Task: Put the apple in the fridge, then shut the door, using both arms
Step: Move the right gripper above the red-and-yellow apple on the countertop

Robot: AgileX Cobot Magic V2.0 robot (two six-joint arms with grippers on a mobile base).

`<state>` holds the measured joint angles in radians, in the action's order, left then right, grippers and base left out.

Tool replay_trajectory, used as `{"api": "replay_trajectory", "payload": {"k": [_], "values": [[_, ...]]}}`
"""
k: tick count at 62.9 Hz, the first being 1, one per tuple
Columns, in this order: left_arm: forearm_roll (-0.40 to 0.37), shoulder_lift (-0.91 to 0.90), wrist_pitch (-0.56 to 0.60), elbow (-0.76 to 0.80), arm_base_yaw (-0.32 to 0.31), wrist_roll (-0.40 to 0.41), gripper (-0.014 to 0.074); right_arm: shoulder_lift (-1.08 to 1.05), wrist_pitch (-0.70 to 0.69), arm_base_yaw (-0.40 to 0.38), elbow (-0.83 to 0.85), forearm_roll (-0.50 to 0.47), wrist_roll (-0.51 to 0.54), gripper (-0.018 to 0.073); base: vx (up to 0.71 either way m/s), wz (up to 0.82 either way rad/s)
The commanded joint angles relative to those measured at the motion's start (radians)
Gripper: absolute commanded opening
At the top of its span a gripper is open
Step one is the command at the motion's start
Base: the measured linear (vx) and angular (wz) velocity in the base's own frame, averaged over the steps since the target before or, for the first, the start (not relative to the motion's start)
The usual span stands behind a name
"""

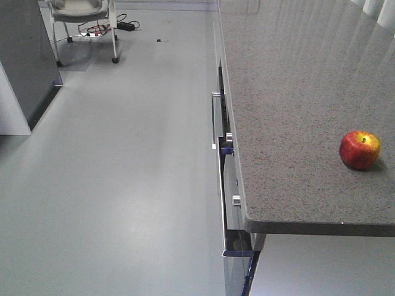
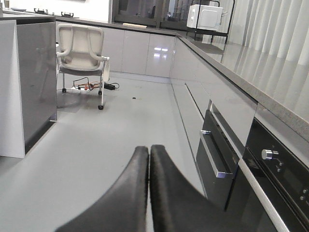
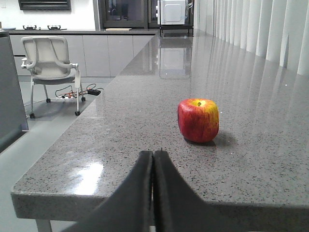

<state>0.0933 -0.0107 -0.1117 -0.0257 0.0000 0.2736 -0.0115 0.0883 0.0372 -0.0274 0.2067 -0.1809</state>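
The apple (image 1: 359, 149), red with yellow patches, rests upright on the speckled grey counter (image 1: 296, 92) close to its front right part. In the right wrist view the apple (image 3: 198, 120) lies ahead and slightly right of my right gripper (image 3: 153, 152), which hovers shut and empty over the counter's near edge (image 3: 145, 193). My left gripper (image 2: 149, 147) is shut on nothing, a little above counter height over the aisle beside the cabinet fronts. A dark grey glossy block (image 1: 24, 61) with a white side stands at the left; I cannot tell whether it is the fridge. No door shows open.
A white office chair (image 2: 79, 46) stands at the far end of the aisle with cables (image 1: 105, 28) on the floor by it. Oven and drawer handles (image 1: 214, 120) stick out from the cabinet fronts (image 2: 215, 159). A white microwave (image 2: 205, 17) sits far back.
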Motion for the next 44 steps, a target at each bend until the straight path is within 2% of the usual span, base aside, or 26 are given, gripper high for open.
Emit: {"api": "replay_trajectory", "payload": {"k": [1, 44], "values": [[0.000, -0.006, 0.075, -0.022, 0.000, 0.005, -0.0006, -0.019, -0.078, -0.005, -0.015, 0.007, 0.003, -0.0003, 0.00, 0.00], [0.000, -0.006, 0.075, -0.022, 0.000, 0.005, -0.0006, -0.019, -0.078, -0.005, -0.015, 0.007, 0.003, -0.0003, 0.00, 0.00]]}}
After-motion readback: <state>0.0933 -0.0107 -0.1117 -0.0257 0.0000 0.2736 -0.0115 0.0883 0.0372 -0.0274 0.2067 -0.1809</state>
